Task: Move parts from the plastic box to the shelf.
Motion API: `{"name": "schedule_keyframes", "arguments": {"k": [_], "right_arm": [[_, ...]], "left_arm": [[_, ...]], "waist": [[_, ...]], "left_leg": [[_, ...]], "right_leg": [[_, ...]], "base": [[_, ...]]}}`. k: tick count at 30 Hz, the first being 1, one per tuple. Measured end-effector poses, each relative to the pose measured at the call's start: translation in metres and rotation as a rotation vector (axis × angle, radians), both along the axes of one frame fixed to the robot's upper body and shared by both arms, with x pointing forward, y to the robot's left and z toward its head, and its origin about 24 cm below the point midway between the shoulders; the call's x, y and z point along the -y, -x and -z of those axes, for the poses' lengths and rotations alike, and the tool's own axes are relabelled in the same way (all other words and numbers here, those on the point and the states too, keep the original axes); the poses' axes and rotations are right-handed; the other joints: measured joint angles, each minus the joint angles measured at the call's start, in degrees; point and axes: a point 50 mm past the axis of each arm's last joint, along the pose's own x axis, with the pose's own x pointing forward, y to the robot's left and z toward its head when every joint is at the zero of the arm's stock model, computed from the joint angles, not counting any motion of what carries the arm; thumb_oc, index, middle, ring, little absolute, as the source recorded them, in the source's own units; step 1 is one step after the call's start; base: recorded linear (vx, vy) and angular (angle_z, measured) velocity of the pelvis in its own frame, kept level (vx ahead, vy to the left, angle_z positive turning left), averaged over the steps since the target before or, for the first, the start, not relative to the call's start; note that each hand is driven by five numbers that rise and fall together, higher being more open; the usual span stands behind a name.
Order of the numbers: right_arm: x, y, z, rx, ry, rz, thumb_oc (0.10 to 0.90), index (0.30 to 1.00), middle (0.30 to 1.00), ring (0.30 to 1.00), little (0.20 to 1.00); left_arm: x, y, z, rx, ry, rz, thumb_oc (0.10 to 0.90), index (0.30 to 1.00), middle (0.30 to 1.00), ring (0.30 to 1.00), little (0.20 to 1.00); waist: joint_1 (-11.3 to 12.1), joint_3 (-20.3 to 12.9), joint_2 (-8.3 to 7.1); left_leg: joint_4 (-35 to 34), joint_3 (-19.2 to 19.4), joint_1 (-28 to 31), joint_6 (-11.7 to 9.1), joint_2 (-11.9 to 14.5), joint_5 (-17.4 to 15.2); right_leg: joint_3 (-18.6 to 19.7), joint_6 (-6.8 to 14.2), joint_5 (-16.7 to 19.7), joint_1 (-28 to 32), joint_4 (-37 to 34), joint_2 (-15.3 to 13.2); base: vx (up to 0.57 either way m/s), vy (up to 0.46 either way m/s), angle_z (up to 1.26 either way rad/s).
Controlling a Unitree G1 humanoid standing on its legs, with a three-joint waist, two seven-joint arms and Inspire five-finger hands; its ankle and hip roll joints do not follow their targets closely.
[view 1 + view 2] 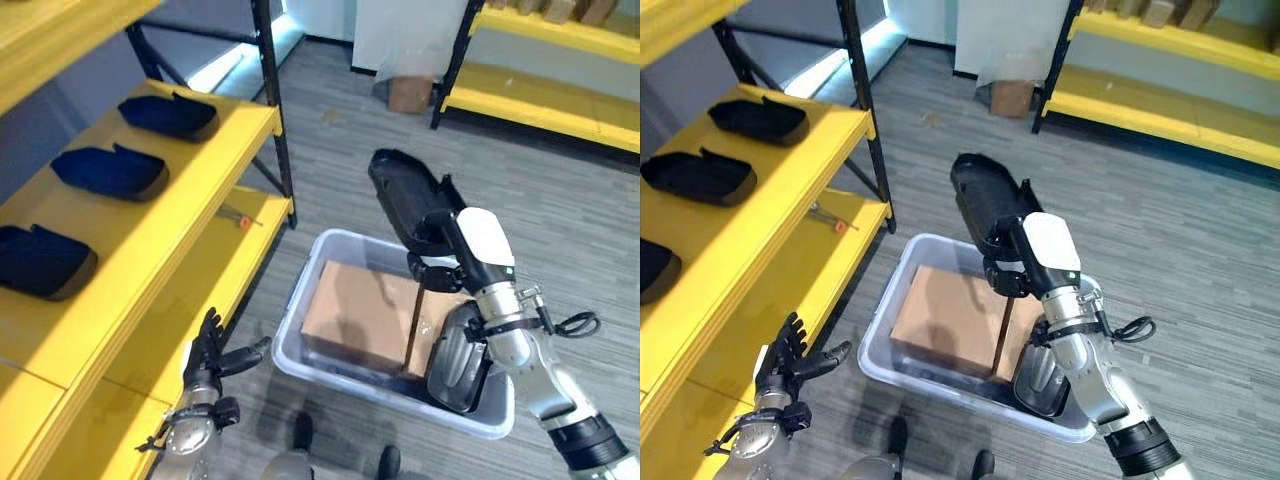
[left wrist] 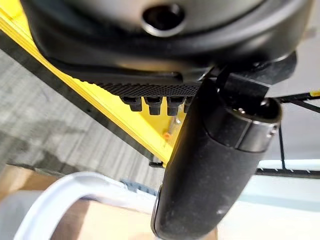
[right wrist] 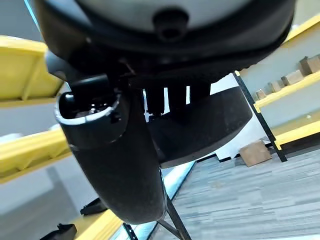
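Already shelved: three parts [image 1: 110, 170]; right hand [image 1: 437, 262] clamped on a fourth [image 1: 405, 200] above box [image 1: 300, 290]; another part [image 1: 458, 365] remains inside. Left hand [image 1: 208, 352] idle, fingers spread.

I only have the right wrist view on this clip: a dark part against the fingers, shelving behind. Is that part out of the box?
Observer: Yes. The right hand is shut on the part and holds it up above the plastic box.
Operator: Anything left in the box?
Observer: Another dark part stands at its right end, beside a cardboard box.
Operator: Any parts shelved already?
Observer: Three lie in a row on the yellow shelf, the middle one here.
Operator: And the left hand?
Observer: The left hand is open and holds nothing, low by the shelf's edge.
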Motion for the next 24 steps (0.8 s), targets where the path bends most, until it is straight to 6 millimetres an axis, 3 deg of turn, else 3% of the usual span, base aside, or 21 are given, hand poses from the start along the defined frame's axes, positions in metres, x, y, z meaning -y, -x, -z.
{"name": "schedule_keyframes", "arguments": {"k": [9,14,16,17,18,19,20,21,22,24], "right_arm": [[0.003,0.017,0.025,-0.136,-0.086,-0.030,0.400,0.300,0.300,0.300,0.300],[0.003,0.015,0.022,-0.137,-0.106,-0.041,0.400,0.300,0.300,0.300,0.300],[0.007,0.015,0.020,-0.123,-0.093,-0.030,0.400,0.300,0.300,0.300,0.300],[0.007,0.015,0.020,-0.123,-0.093,-0.030,0.400,0.300,0.300,0.300,0.300],[0.017,0.015,0.017,-0.104,-0.070,0.004,0.400,0.300,0.300,0.300,0.300],[0.025,0.015,0.015,-0.096,-0.059,0.031,0.400,0.300,0.300,0.300,0.300],[0.030,0.014,0.011,-0.082,-0.043,0.046,0.400,0.300,0.300,0.300,0.300],[0.031,0.016,0.013,-0.078,-0.072,0.067,0.400,0.300,0.300,0.300,0.300],[0.028,0.015,0.013,-0.073,-0.088,0.062,0.400,0.300,0.300,0.300,0.300],[0.026,0.015,0.014,-0.076,-0.097,0.061,0.400,0.300,0.300,0.300,0.300]], "left_arm": [[0.008,0.032,0.023,-0.102,0.061,-0.052,0.900,1.000,1.000,1.000,1.000],[0.013,0.039,0.030,-0.135,0.088,-0.063,0.900,1.000,1.000,1.000,1.000],[0.017,0.037,0.031,-0.131,0.103,-0.067,0.900,1.000,1.000,1.000,1.000],[0.017,0.037,0.031,-0.131,0.103,-0.067,0.900,1.000,1.000,1.000,1.000],[0.025,0.031,0.033,-0.132,0.116,-0.040,0.900,1.000,1.000,1.000,1.000],[0.030,0.026,0.033,-0.124,0.123,-0.023,0.900,1.000,1.000,1.000,1.000],[0.033,0.021,0.031,-0.110,0.127,-0.010,0.900,1.000,1.000,1.000,1.000],[0.031,0.021,0.036,-0.142,0.117,-0.008,0.900,1.000,1.000,1.000,1.000],[0.028,0.022,0.037,-0.148,0.111,-0.019,0.900,1.000,1.000,1.000,1.000],[0.026,0.024,0.038,-0.154,0.111,-0.028,0.900,1.000,1.000,1.000,1.000]], "waist": [[-1.2,-1.2,0.93],[0.4,-1.6,2.56],[1.0,-1.6,4.00],[1.0,-1.6,4.00],[1.6,-1.0,6.63],[2.1,-0.5,7.50],[3.1,0.6,7.58],[3.3,2.0,5.49],[3.6,3.0,4.03],[3.3,3.8,3.07]], "left_leg": [[0.0,1.4,1.1,-0.9,2.0,0.3],[0.3,0.4,0.0,-2.3,4.0,1.1],[0.9,-2.7,-2.6,-3.1,4.3,2.6],[0.9,-2.7,-2.6,-3.1,4.3,2.6],[1.0,-8.0,-7.8,-7.1,3.7,7.7],[-0.2,-9.4,-9.7,-10.0,3.4,11.9],[-0.5,-7.0,-11.4,-10.9,3.7,10.0],[3.4,6.0,-11.7,-2.7,2.9,0.1],[7.2,6.1,-10.7,-3.3,3.5,-1.3],[14.8,4.3,-7.5,-5.1,6.6,-4.1]], "right_leg": [[1.7,-1.2,1.5,1.2,-2.0,2.1],[1.3,-2.1,2.0,1.1,-2.7,4.6],[-1.2,-2.6,2.2,0.5,-2.7,5.7],[-1.2,-2.6,2.2,0.5,-2.7,5.7],[-6.7,-3.3,2.3,-1.1,-2.2,6.9],[-8.8,-4.9,1.0,-2.8,-0.9,6.6],[-12.9,-6.9,2.4,-4.2,-0.2,5.1],[-15.8,-7.0,3.8,-4.3,-1.2,1.9],[-16.5,-7.1,4.1,-4.7,-0.8,0.1],[-18.6,-6.6,4.4,-4.2,-0.2,-1.8]], "base": [[0.00,-0.098,-0.11],[-0.13,-0.131,0.08],[-0.26,-0.075,0.47],[-0.22,-0.018,1.27],[-0.29,-0.013,1.61],[-0.20,-0.018,1.93],[-0.23,0.001,1.68],[-0.14,0.034,1.26],[-0.17,0.063,1.16],[-0.01,0.093,0.68]]}}
